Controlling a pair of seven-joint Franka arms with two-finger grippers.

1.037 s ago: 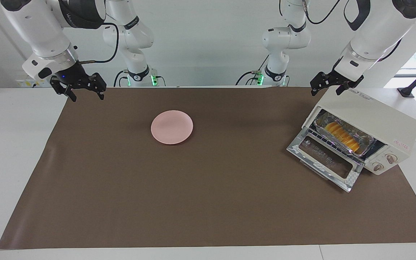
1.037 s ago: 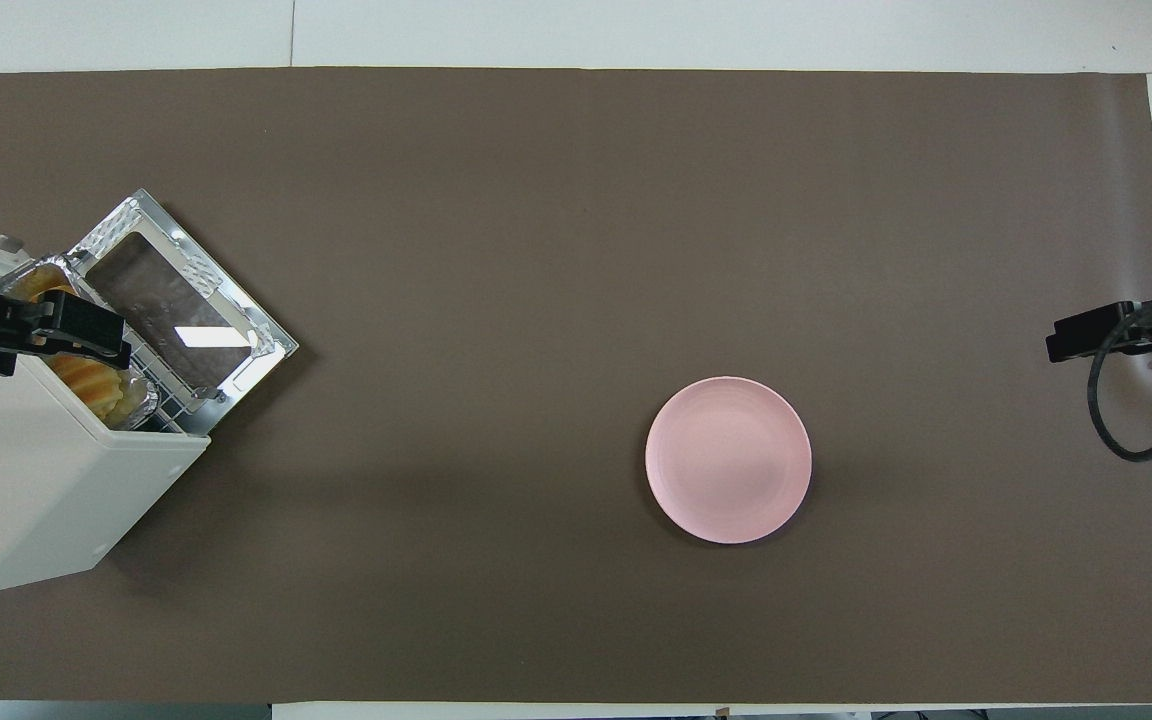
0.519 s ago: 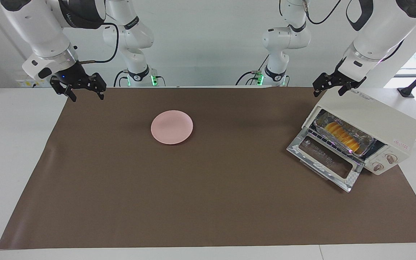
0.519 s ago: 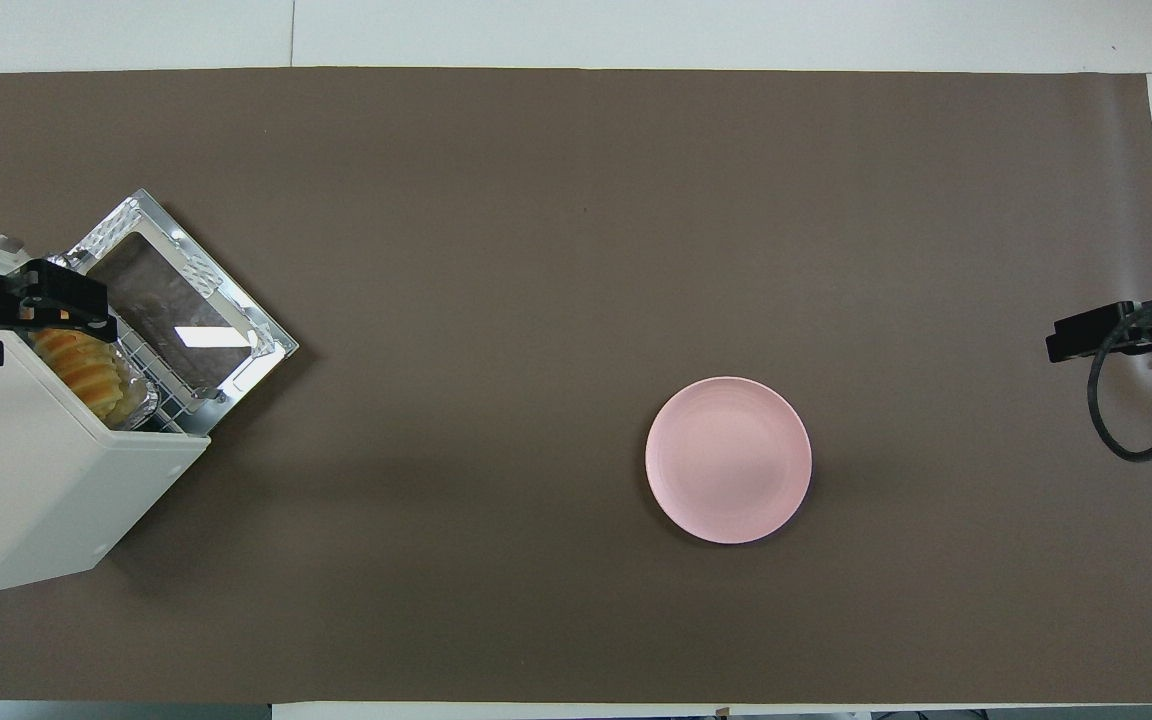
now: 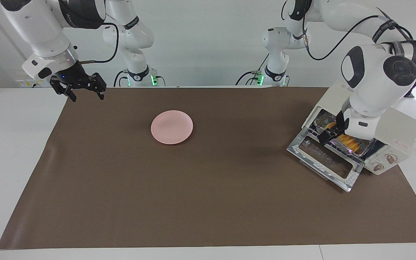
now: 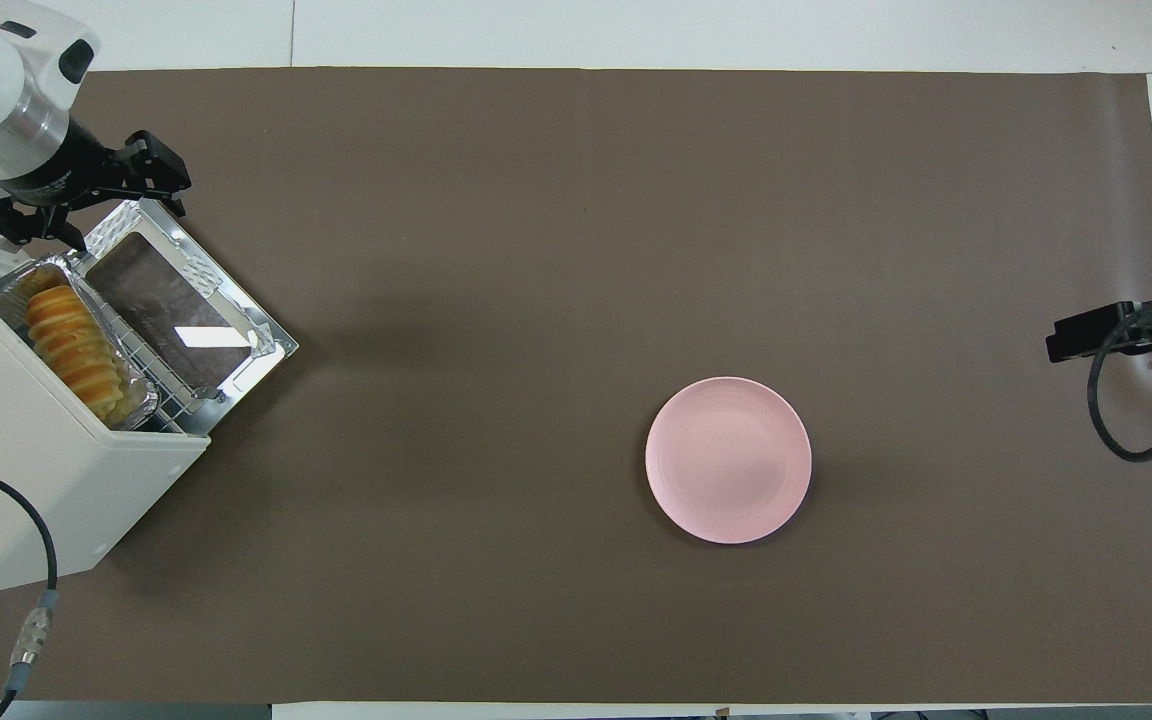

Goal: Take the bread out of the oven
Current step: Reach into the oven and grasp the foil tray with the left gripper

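The bread (image 6: 71,340) is seen as one small golden-yellow loaf of fanned, ridged slices, laid lengthwise in a crinkled silver foil tray (image 6: 11,288) that's a bit longer than the loaf. The tray is parked on the wire rack (image 6: 171,400) inside the oven (image 6: 46,470), a cream-white boxy toaster oven set at the left arm's end of the counter (image 6: 576,620). Its silver-framed glass door (image 6: 186,310) is dropped fully open, so the loaf is in plain sight from overhead. In the facing view two round knobs (image 5: 385,162) and a small red label (image 5: 402,144) can be made out on the oven.

Count-wise: one loaf, one foil tray, one oven, one round pink plate (image 6: 728,460), one brown mat (image 6: 576,250), two arms.

In the overhead view the plate is found at about 3 o'clock from the oven, well apart from it, more toward the right arm's end.

The left gripper (image 5: 332,134) is held high over the open door, right at the oven's mouth, at the end of the tray farther from the knobs. Its fingers (image 6: 158,172) are spread wide and nothing is gripped; contact with tray or bread can't be told.

The right gripper (image 5: 84,90) is kept waiting over the middle of the mat's edge at the right arm's end, fingers spread, empty.
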